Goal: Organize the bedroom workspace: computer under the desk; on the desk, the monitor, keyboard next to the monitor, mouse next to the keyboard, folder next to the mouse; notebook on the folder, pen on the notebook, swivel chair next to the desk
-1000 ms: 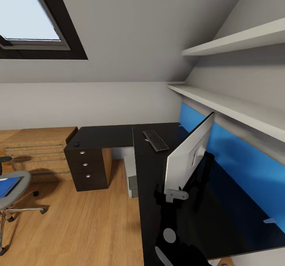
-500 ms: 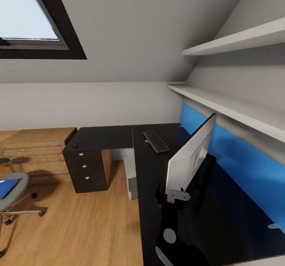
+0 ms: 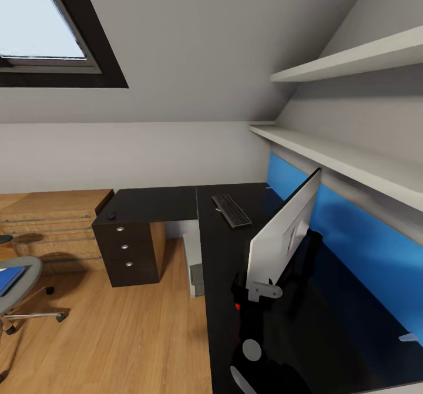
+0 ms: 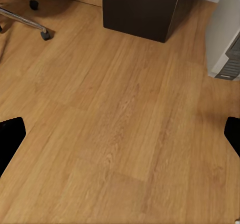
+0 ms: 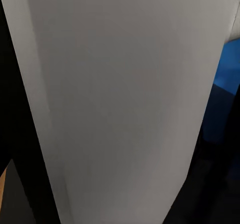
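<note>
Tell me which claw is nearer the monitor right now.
Right. The right wrist view is taken up by the monitor's pale back, so that claw sits right against it. The left claw hangs open over bare wood floor, beside the desk.

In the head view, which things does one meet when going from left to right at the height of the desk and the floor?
Folder on the swivel chair → mouse → desk drawers → computer → keyboard → monitor.
</note>
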